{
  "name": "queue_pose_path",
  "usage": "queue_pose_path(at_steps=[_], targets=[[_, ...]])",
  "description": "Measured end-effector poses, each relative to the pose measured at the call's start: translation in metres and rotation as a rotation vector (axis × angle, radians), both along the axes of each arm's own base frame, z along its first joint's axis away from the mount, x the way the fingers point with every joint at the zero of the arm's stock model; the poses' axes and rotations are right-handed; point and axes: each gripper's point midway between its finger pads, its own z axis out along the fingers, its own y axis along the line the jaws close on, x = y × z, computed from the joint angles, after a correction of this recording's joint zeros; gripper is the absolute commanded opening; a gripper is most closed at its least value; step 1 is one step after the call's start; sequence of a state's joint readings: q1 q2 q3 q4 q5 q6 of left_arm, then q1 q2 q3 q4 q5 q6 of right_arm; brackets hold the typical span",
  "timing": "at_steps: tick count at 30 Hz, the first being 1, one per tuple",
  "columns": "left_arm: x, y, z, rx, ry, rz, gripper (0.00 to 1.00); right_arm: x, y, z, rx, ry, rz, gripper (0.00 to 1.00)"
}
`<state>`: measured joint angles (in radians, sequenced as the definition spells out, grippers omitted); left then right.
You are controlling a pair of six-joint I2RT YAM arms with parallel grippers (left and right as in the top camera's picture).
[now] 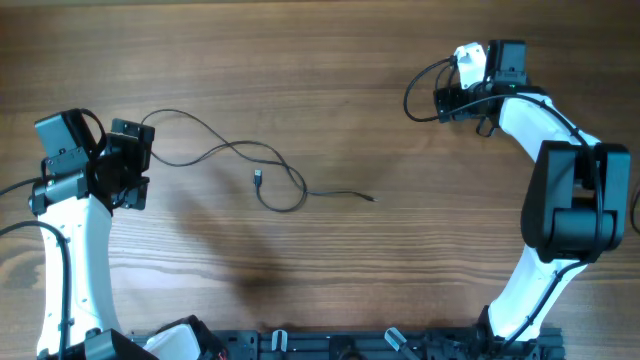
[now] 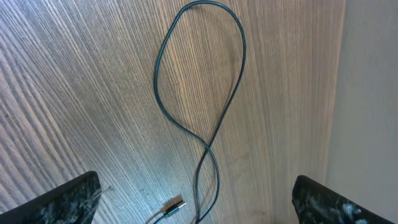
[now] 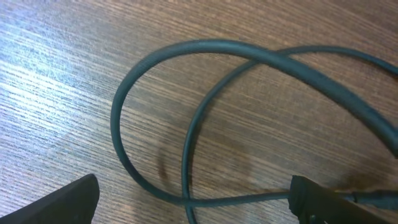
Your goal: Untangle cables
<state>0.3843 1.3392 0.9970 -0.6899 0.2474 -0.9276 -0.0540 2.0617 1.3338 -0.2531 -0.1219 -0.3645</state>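
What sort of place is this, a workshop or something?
Probably a robotics lab bench: a left arm and a right arm stand at a wooden table, with a thin black cable lying loose between them.

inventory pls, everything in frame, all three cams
table: one, brown wood, under everything
middle cable: looks like one, thin, black, runs from the left side to a loop mid-table
right cable: one, dark, looped at the far right
rail: one, black, near edge
left arm: one, white and black, left side
right arm: one, white and black, right side
left gripper: one, black, open
right gripper: one, black, open
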Motion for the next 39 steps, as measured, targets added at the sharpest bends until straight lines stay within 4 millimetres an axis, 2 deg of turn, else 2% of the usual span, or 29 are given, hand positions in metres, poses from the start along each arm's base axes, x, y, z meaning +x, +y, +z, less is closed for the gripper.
queue_pose_path(at_steps=[2, 5, 8, 9, 10, 17, 19, 21, 23, 25, 27, 30, 31, 33, 34, 35, 36, 38, 39], targets=[[0.000, 0.000, 0.000, 0.000, 0.000, 0.000, 1.00, 0.000, 0.000, -0.003, 0.000, 0.004, 0.000, 0.95], [0.000, 0.000, 0.000, 0.000, 0.000, 0.000, 1.00, -0.007, 0.000, -0.021, 0.003, 0.053, -0.001, 0.73], [0.000, 0.000, 0.000, 0.000, 0.000, 0.000, 1.00, -0.012, 0.001, -0.025, 0.017, 0.082, -0.005, 0.27], [0.000, 0.000, 0.000, 0.000, 0.000, 0.000, 1.00, -0.013, 0.002, -0.026, 0.019, 0.090, -0.002, 0.07], [0.000, 0.000, 0.000, 0.000, 0.000, 0.000, 1.00, -0.015, 0.002, -0.026, 0.023, 0.100, -0.008, 0.04], [0.000, 0.000, 0.000, 0.000, 0.000, 0.000, 1.00, -0.022, -0.003, -0.026, 0.073, 0.156, -0.122, 0.04], [0.000, 0.000, 0.000, 0.000, 0.000, 0.000, 1.00, -0.024, -0.010, -0.024, 0.063, 0.172, -0.166, 0.04], [0.000, 0.000, 0.000, 0.000, 0.000, 0.000, 1.00, -0.022, -0.031, -0.018, 0.024, 0.174, -0.226, 0.04], [0.000, 0.000, 0.000, 0.000, 0.000, 0.000, 1.00, -0.006, -0.067, 0.003, -0.028, 0.114, -0.294, 0.04], [0.000, 0.000, 0.000, 0.000, 0.000, 0.000, 1.00, 0.019, -0.116, 0.040, -0.088, -0.014, -0.360, 0.04], [0.000, 0.000, 0.000, 0.000, 0.000, 0.000, 1.00, 0.036, -0.165, 0.074, -0.148, -0.151, -0.416, 0.04], [0.000, 0.000, 0.000, 0.000, 0.000, 0.000, 1.00, 0.040, -0.234, 0.110, -0.230, -0.307, -0.486, 0.04], [0.000, 0.000, 0.000, 0.000, 0.000, 0.000, 1.00, 0.038, -0.247, 0.115, -0.241, -0.331, -0.496, 0.04], [0.000, 0.000, 0.000, 0.000, 0.000, 0.000, 1.00, 0.028, -0.292, 0.132, -0.270, -0.407, -0.529, 0.04], [0.000, 0.000, 0.000, 0.000, 0.000, 0.000, 1.00, 0.026, -0.308, 0.140, -0.282, -0.452, -0.537, 0.04], [0.000, 0.000, 0.000, 0.000, 0.000, 0.000, 1.00, 0.026, -0.315, 0.142, -0.287, -0.473, -0.541, 0.06], [0.000, 0.000, 0.000, 0.000, 0.000, 0.001, 1.00, 0.025, -0.320, 0.139, -0.286, -0.476, -0.544, 0.13], [0.000, 0.000, 0.000, 0.000, 0.000, 0.000, 1.00, 0.025, -0.330, 0.128, -0.286, -0.480, -0.549, 0.57], [0.000, 0.000, 0.000, 0.000, 0.000, 0.000, 1.00, 0.024, -0.334, 0.113, -0.269, -0.460, -0.559, 0.72]])
